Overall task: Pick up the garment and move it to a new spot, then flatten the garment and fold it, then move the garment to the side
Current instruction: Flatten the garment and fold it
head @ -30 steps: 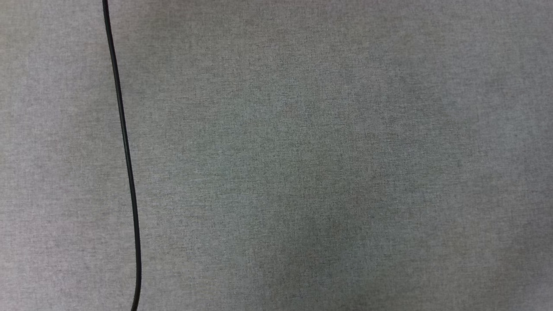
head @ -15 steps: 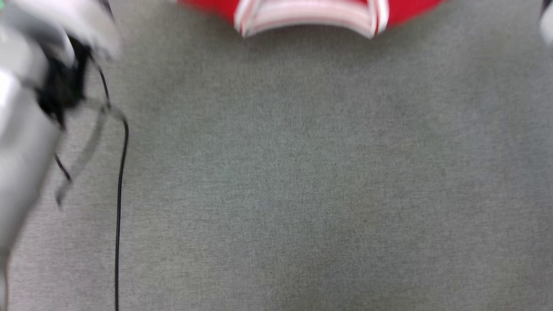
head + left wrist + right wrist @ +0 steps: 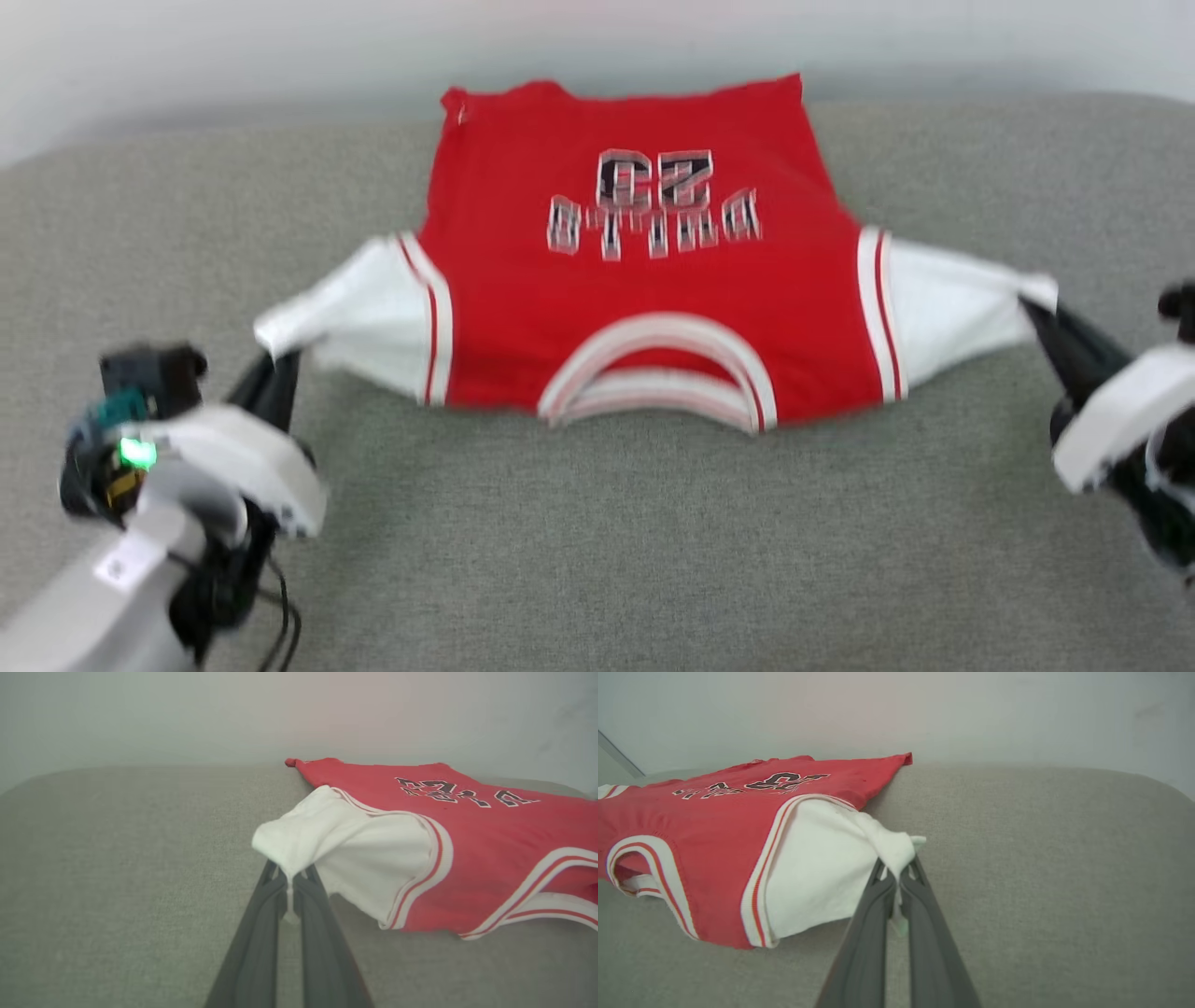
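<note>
Head camera has tilted up onto garment.

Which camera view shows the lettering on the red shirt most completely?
The head view: the lettering on the garment faces the camera whole, both rows, though blurred and upside down. The left wrist view sees the lettering at a low angle, flattened; so does the right wrist view.

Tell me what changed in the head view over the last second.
The head camera tilted up off the bare grey surface, bringing the garment into view, with the left hand pinching one white sleeve and the right hand the other. The garment itself moved too, carried by the hands. The surface looks unchanged.
</note>
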{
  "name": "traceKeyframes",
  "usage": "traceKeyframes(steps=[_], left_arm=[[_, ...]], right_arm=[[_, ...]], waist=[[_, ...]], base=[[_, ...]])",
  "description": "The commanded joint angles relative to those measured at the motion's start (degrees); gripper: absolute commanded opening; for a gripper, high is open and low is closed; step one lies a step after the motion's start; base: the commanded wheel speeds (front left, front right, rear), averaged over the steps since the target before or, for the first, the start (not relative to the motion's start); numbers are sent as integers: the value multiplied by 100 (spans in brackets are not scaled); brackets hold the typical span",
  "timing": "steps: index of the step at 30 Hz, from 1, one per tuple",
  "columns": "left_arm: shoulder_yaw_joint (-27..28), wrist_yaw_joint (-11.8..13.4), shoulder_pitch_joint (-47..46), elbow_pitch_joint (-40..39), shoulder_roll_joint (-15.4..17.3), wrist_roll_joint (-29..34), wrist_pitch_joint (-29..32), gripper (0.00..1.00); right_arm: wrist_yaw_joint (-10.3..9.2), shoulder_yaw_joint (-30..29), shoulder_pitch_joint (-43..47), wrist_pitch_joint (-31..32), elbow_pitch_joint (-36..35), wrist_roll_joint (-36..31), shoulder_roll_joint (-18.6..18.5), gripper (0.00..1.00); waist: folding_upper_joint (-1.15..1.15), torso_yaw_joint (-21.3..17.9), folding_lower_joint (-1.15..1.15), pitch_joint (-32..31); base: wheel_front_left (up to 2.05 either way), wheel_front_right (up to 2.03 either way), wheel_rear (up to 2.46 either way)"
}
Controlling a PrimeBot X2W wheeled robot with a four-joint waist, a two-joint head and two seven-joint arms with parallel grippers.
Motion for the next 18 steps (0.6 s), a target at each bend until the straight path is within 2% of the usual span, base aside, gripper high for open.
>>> traceKeyframes(steps=[1,10,18], left_arm=[[-29,115,443,-161,94,-120,-10,0],[-163,600,2059,-698,426,-502,-62,0],[-189,738,2787,-851,448,-764,-82,0]], right_arm=[[-6,-109,491,-23,-73,90,-24,0],[-8,-534,2449,181,-444,-13,30,0],[-9,-1020,3644,314,-571,-242,227,0]], waist=[[0,19,2,-343],[0,42,2,-863],[0,106,2,-1059]], base=[[0,0,0],[0,0,0],[0,0,0]])
